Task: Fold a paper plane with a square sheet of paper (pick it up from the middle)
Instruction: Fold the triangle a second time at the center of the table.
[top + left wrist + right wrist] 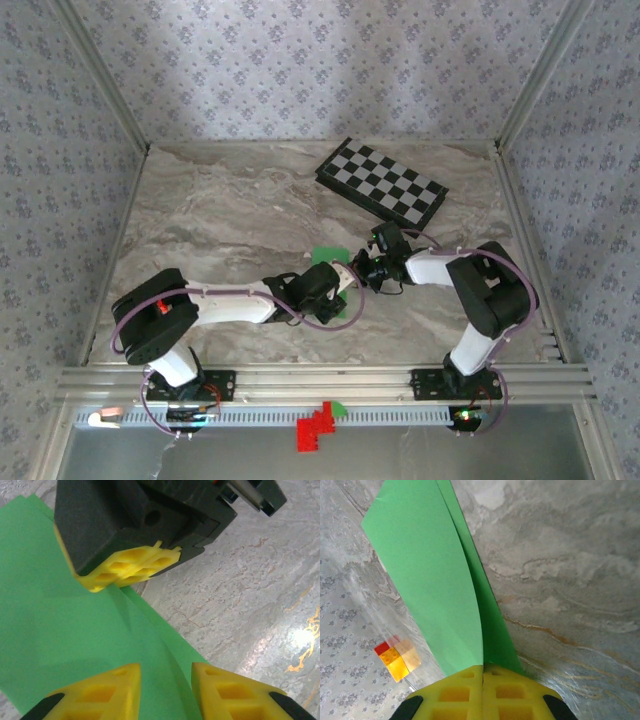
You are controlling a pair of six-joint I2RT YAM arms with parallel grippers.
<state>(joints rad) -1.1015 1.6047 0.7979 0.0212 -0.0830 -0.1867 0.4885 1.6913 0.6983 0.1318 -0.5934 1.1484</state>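
Right fingers (483, 680) pinch the square sheet of paper (430, 580).
It lies partly doubled over on the bench (230, 210), between both arms; left fingers (112, 685) stand apart just above it.

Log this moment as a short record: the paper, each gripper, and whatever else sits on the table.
paper: green sheet, partly folded with two layers showing, on the marble table
right gripper: shut, pinching the sheet
left gripper: fingers apart, over the sheet, close to the right gripper
other: checkerboard at the far right of the table, apart from the paper
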